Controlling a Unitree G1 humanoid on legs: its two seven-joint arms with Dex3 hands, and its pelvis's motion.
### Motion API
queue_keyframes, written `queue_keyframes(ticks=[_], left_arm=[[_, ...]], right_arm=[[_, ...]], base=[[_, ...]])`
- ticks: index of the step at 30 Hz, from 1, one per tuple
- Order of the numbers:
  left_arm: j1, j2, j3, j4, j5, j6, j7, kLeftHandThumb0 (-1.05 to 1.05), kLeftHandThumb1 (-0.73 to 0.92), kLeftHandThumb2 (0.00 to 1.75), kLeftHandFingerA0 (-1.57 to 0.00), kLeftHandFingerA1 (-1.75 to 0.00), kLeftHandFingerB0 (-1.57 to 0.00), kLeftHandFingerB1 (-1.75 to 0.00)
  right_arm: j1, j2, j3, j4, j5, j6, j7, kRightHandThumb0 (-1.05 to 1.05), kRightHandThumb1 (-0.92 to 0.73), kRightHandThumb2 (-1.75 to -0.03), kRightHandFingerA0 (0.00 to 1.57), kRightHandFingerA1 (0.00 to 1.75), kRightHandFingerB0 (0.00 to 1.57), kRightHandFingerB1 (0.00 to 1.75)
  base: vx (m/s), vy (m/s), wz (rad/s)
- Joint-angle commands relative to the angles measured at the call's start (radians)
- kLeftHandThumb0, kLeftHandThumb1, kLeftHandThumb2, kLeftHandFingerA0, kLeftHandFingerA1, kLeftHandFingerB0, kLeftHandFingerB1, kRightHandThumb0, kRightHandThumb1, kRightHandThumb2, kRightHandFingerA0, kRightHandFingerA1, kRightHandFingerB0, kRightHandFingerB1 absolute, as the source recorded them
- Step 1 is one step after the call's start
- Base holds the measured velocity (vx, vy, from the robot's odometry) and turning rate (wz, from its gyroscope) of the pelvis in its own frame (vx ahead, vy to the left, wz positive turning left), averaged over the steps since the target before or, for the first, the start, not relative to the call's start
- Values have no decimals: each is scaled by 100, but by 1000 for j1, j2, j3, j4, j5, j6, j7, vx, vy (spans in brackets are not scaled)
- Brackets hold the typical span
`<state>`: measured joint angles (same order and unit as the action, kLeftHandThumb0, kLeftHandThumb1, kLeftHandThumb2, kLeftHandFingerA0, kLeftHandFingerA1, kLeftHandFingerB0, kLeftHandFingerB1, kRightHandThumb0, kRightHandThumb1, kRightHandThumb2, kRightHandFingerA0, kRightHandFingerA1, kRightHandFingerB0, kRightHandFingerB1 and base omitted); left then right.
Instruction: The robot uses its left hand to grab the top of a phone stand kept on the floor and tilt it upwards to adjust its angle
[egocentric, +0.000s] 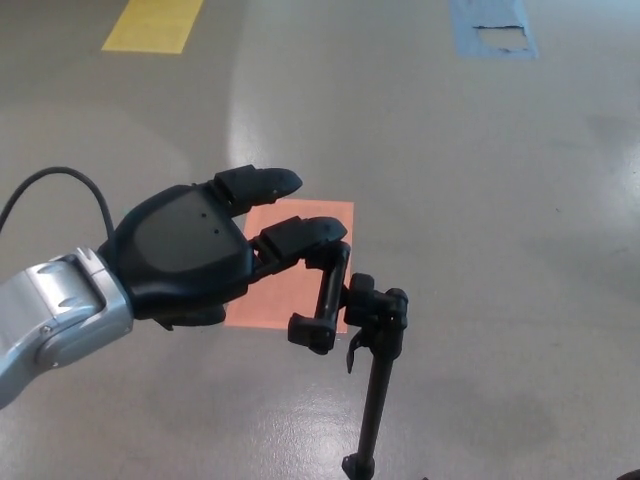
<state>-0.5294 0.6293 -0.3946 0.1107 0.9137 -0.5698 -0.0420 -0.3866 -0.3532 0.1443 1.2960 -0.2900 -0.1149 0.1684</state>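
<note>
Left hand (195, 255): black throughout, matte to semi-gloss plastic shell. Back of hand is a broad, smooth, rounded plate with a faint crease line and two tiny pinhole marks near its middle. Two thick fingers (262, 181), blocky and segmented, with visible joints and rounded tips; surfaces catch a soft sheen. Knuckle area shows recessed hinge parts.

Wrist and forearm (55, 320): silver-grey metal housing, cylindrical, with a ridged collar where it meets the black hand and a seam line along the side.

Cable (60, 176): thin, black, arching in a loop above the forearm and running in behind the hand.
</note>
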Motion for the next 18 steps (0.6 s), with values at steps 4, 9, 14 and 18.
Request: queue_keyframes(ticks=[4,9,14,18], left_arm=[[15,2,-13,18,29,15,-9,-30,46,54,0,-24,0,-28],[21,4,-16,18,22,18,-29,-41,30,67,0,-16,0,-26],[37,8,-26,43,40,16,-5,-45,31,71,0,-16,0,-28],[46,13,-28,51,44,13,4,-42,30,67,-2,-16,0,-26]], right_arm=[[-11,-18,-3,5,1,9,13,-56,-74,-63,23,38,26,32],[-19,-17,6,7,-8,14,11,-56,-74,-62,24,36,27,31],[-28,-15,8,10,-9,18,16,-57,-74,-63,24,37,28,32],[-33,-12,10,11,-10,19,19,-57,-74,-63,24,37,28,33]], base=[[0,0,0],[0,0,0],[0,0,0],[0,0,0]])
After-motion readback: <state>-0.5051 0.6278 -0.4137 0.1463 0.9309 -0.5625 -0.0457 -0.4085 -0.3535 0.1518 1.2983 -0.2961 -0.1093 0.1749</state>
